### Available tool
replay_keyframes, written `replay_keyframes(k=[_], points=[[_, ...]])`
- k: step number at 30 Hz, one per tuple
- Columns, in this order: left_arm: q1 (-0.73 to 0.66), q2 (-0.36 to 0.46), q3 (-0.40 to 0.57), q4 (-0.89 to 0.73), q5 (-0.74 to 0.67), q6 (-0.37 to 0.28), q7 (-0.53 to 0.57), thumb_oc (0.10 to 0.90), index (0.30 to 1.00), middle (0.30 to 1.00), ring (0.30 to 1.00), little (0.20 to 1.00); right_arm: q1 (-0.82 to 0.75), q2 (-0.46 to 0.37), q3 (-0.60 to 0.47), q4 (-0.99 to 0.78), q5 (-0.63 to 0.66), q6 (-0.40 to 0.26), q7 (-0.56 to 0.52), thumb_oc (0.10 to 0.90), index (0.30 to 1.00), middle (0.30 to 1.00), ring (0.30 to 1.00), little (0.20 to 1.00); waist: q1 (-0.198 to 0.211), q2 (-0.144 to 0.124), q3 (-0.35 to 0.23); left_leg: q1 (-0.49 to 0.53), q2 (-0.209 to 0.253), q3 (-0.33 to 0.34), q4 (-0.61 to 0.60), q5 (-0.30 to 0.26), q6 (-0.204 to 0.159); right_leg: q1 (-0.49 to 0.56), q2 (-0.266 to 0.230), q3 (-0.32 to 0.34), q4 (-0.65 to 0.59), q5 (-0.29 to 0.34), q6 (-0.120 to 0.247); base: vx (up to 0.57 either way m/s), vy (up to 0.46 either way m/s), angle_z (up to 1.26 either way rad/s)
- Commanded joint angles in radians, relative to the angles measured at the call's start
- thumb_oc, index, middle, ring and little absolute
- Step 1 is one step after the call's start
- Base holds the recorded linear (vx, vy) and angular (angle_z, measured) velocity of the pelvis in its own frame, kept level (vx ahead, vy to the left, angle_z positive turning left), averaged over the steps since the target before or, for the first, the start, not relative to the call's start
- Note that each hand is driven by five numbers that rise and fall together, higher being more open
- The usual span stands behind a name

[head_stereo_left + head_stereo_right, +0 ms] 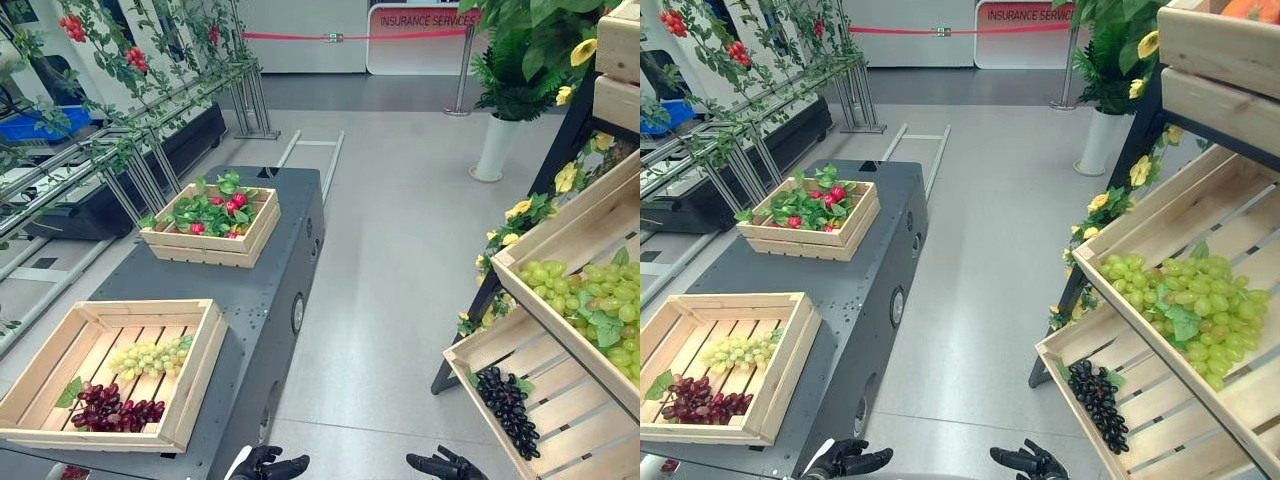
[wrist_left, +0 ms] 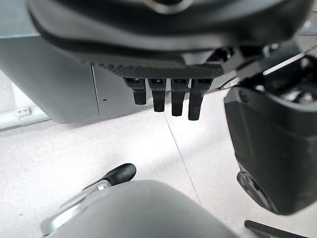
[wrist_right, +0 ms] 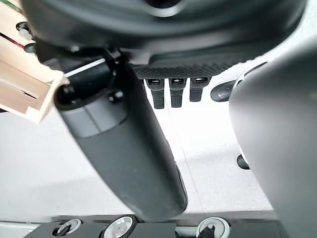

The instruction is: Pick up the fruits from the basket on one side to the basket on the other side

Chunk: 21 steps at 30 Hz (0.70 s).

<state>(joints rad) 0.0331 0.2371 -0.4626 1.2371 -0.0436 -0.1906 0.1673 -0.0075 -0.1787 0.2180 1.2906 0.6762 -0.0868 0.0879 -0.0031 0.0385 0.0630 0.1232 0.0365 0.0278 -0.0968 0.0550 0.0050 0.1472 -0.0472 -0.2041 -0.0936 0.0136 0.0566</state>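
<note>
Wooden slatted tiered shelf [image 1: 1200, 250] stands on the right; dark grey flat-topped cart [image 1: 250, 290] on the left, bare grey floor between them. Upper shelf tray holds a big pile of green grapes [image 1: 1185, 305]; lower slatted shelf crate [image 1: 1160, 420] holds one black grape bunch [image 1: 1098, 402]. Near pale wooden crate on the cart [image 1: 195, 375] has a green grape bunch [image 1: 150, 357] and a dark red grape bunch [image 1: 112, 408] just beside it, both lying on the slats. Far smaller wooden crate [image 1: 255, 232] on the cart holds green leaves with red fruits [image 1: 215, 210]. Left hand [image 1: 268, 466] low at the bottom edge beside the cart, fingers relaxed, loosely spread, empty. Right hand [image 1: 445, 466] low near the shelf base, fingers likewise loose, holding nothing.
</note>
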Motion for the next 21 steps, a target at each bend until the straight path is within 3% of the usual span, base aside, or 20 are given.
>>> replay_keyframes(k=[1, 5, 7, 8, 9, 10, 11, 12, 13, 16, 18, 21], points=[[-0.090, -0.076, -0.006, 0.016, -0.006, -0.066, 0.041, 0.800, 0.900, 0.900, 0.900, 0.900, -0.076, 0.028, 0.037, 0.042, -0.056, -0.002, 0.005, 0.800, 0.900, 0.900, 0.900, 0.900, 0.029, -0.003, 0.053, 0.035, -0.061, 0.026, 0.010, -0.126, 0.002, 0.038, 0.021, -0.017, 0.006, -0.087, -0.035, 0.00, -0.026, 0.04], [-0.081, -0.079, 0.001, 0.014, 0.002, -0.069, 0.062, 0.800, 0.900, 0.900, 0.900, 0.900, -0.079, 0.019, 0.038, 0.046, -0.074, 0.013, 0.004, 0.800, 0.900, 0.900, 0.900, 0.900, 0.038, 0.004, 0.055, 0.030, -0.062, 0.022, 0.010, -0.119, -0.005, 0.040, 0.017, -0.038, 0.006, -0.090, -0.039, 0.00, -0.011, 0.08], [-0.082, -0.083, 0.008, 0.013, 0.026, -0.070, 0.064, 0.800, 0.900, 0.900, 0.900, 0.900, -0.076, 0.013, 0.028, 0.043, -0.060, 0.013, 0.005, 0.800, 0.900, 0.900, 0.900, 0.900, 0.038, 0.006, 0.058, 0.032, -0.056, 0.057, 0.010, -0.098, -0.021, 0.040, 0.012, -0.049, 0.006, -0.089, -0.043, 0.03, 0.095, 0.27], [-0.091, -0.081, 0.006, 0.007, 0.027, -0.075, 0.077, 0.800, 0.900, 0.900, 0.900, 0.900, -0.068, 0.003, 0.012, 0.037, -0.049, 0.000, 0.003, 0.800, 0.900, 0.900, 0.900, 0.900, 0.032, 0.007, 0.067, 0.012, -0.039, 0.130, 0.030, -0.086, -0.040, 0.045, -0.001, -0.086, 0.006, -0.083, -0.040, 0.00, 0.138, 0.30], [-0.093, -0.081, 0.006, 0.006, 0.027, -0.073, 0.079, 0.800, 0.900, 0.900, 0.900, 0.900, -0.067, 0.001, 0.009, 0.036, -0.047, -0.003, 0.002, 0.800, 0.900, 0.900, 0.900, 0.900, 0.030, 0.008, 0.069, 0.008, -0.035, 0.143, 0.033, -0.084, -0.043, 0.046, -0.003, -0.095, 0.006, -0.082, -0.040, -0.06, 0.251, 0.49], [-0.123, -0.073, -0.001, -0.006, 0.046, -0.071, 0.070, 0.800, 0.900, 0.900, 0.900, 0.900, -0.061, -0.016, -0.011, 0.023, -0.005, -0.026, -0.011, 0.800, 0.900, 0.900, 0.900, 0.900, 0.015, 0.008, 0.085, -0.016, 0.008, 0.259, 0.015, -0.053, -0.077, 0.051, -0.026, -0.153, 0.028, -0.098, -0.030, -0.11, 0.232, 0.90], [-0.139, -0.072, -0.014, -0.010, 0.058, -0.068, 0.064, 0.800, 0.900, 0.900, 0.900, 0.900, -0.070, -0.022, -0.022, 0.017, 0.024, -0.035, -0.018, 0.800, 0.900, 0.900, 0.900, 0.900, 0.010, 0.007, 0.095, -0.034, 0.030, 0.292, 0.014, -0.037, -0.084, 0.036, -0.038, -0.175, 0.052, -0.107, -0.031, -0.12, 0.230, 1.28], [-0.142, -0.072, -0.017, -0.010, 0.057, -0.064, 0.061, 0.800, 0.900, 0.900, 0.900, 0.900, -0.073, -0.023, -0.024, 0.016, 0.029, -0.036, -0.019, 0.800, 0.900, 0.900, 0.900, 0.900, 0.009, 0.006, 0.096, -0.038, 0.034, 0.296, 0.014, -0.034, -0.085, 0.031, -0.040, -0.179, 0.058, -0.110, -0.032, -0.06, 0.236, 1.60], [-0.152, -0.081, -0.009, 0.008, 0.040, -0.052, 0.058, 0.800, 0.900, 0.900, 0.900, 0.900, -0.094, -0.023, -0.037, 0.010, 0.099, -0.035, -0.044, 0.800, 0.900, 0.900, 0.900, 0.900, 0.018, 0.007, 0.104, -0.041, 0.021, 0.257, 0.010, -0.038, -0.071, 0.009, -0.052, -0.177, 0.097, -0.120, -0.027, 0.02, 0.238, 1.44], [-0.156, -0.082, 0.000, 0.025, 0.052, -0.094, 0.055, 0.800, 0.900, 0.900, 0.900, 0.900, -0.100, -0.019, -0.061, 0.032, 0.154, -0.048, -0.031, 0.800, 0.900, 0.900, 0.900, 0.900, 0.020, 0.001, 0.100, -0.022, 0.017, 0.270, 0.010, -0.058, -0.058, 0.016, -0.066, -0.196, 0.109, -0.127, -0.019, 0.08, 0.202, 0.77], [-0.149, -0.086, -0.007, 0.015, 0.080, -0.122, 0.054, 0.800, 0.900, 0.900, 0.900, 0.900, -0.090, -0.011, -0.077, 0.047, 0.129, -0.058, 0.007, 0.800, 0.900, 0.900, 0.900, 0.900, 0.030, -0.005, 0.084, -0.002, 0.002, 0.259, 0.010, -0.084, -0.041, 0.027, -0.078, -0.207, 0.110, -0.126, -0.004, 0.19, 0.233, 0.46], [-0.136, -0.080, -0.037, -0.011, 0.093, -0.096, 0.066, 0.800, 0.900, 0.900, 0.900, 0.900, -0.088, 0.012, -0.058, 0.031, 0.086, -0.067, 0.018, 0.800, 0.900, 0.900, 0.900, 0.900, 0.043, -0.013, 0.073, 0.015, -0.010, 0.248, 0.010, -0.101, -0.019, 0.030, -0.095, -0.209, 0.134, -0.128, 0.013, 0.15, 0.156, 0.10]])
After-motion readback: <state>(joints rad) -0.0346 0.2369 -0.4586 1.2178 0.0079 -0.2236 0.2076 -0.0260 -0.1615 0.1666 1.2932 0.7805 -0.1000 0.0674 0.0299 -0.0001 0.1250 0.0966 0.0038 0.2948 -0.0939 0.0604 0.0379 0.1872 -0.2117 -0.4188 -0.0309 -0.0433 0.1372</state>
